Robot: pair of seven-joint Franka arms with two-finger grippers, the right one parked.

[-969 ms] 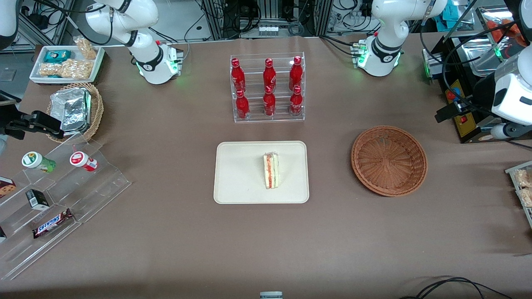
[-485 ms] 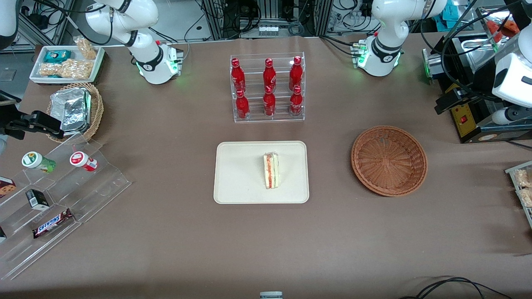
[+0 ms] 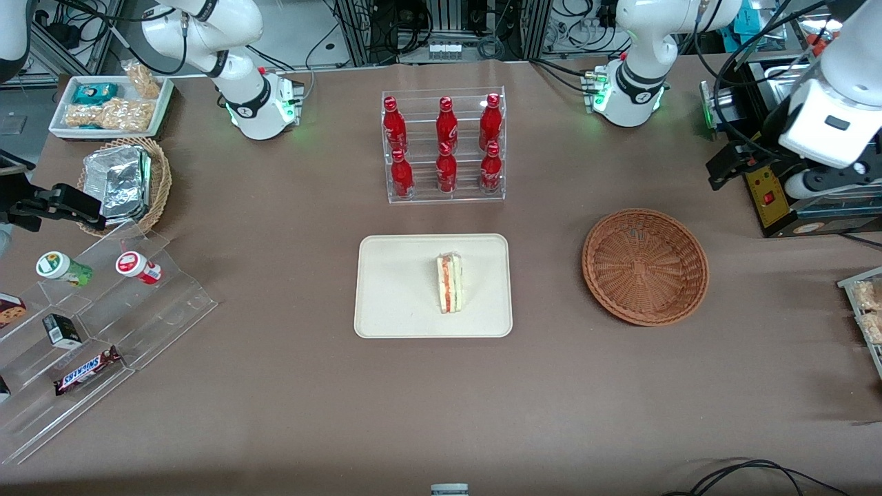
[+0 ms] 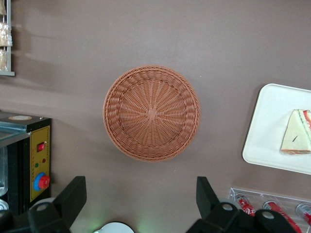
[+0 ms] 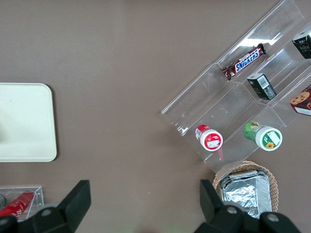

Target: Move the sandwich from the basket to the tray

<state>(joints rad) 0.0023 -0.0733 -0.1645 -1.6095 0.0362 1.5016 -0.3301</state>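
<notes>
The left arm (image 3: 830, 103) is seen raised at the working arm's end of the table, its white wrist housing held high and tilted, with black cabling looped around it. The gripper (image 4: 141, 204) is pointed downward at the table, well above the surface. Its two black fingers (image 4: 73, 199) are held wide apart, and nothing is gripped between them. In the front view only the dark gripper body (image 3: 732, 162) is made out, farther from the camera than the wrist.

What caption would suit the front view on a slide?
Sandwich lies on the tray, basket empty, open gripper raised above the table's working-arm end.
</notes>
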